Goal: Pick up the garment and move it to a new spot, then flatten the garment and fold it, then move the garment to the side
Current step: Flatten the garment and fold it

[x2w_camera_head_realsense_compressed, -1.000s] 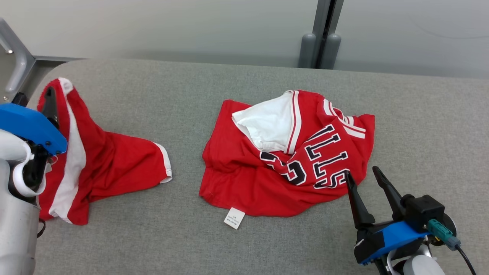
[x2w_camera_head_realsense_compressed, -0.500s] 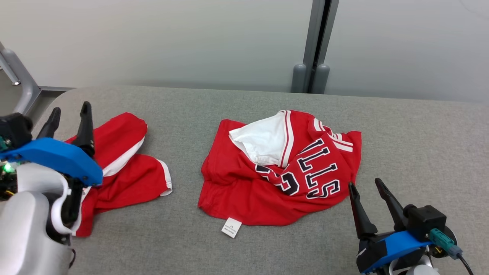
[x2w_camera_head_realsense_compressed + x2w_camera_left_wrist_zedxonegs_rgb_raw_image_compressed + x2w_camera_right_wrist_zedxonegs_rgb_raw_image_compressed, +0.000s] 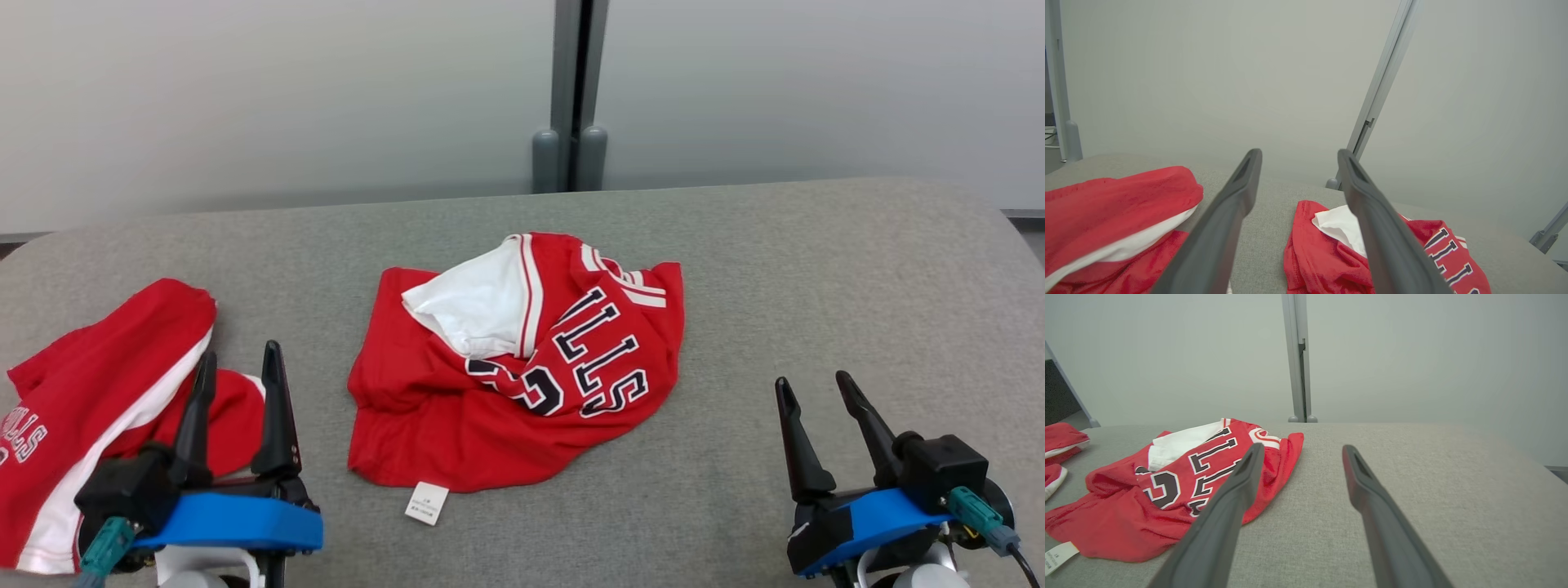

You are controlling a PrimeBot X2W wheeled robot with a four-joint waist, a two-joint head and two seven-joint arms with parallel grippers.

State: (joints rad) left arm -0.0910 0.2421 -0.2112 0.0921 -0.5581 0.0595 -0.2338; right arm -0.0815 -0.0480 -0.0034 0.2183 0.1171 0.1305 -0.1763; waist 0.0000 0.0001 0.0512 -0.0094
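Observation:
A crumpled red jersey (image 3: 424,416) with a white panel and dark lettering lies at the middle of the grey padded table (image 3: 816,269). Red shorts (image 3: 90,384) with a white stripe lie bunched at the table's left end. My left gripper (image 3: 238,355) stands open at the lower left, its fingers over the right part of the shorts, holding nothing. The left wrist view has the left gripper (image 3: 1299,152) between the shorts (image 3: 1106,196) and the jersey (image 3: 1323,257). My right gripper (image 3: 812,381) is open, right of the jersey (image 3: 1167,490), above bare table.
A white label (image 3: 427,501) sticks out from the jersey's near hem. A grey post (image 3: 570,82) stands against the pale wall behind the table. The table's rounded right corner (image 3: 992,204) is well beyond my right arm. Bare grey padding lies right of the jersey.
The left gripper stayed open near the shorts, which now lie on the table's left end, and drew back to the lower left. The head camera turned, shifting the whole picture.

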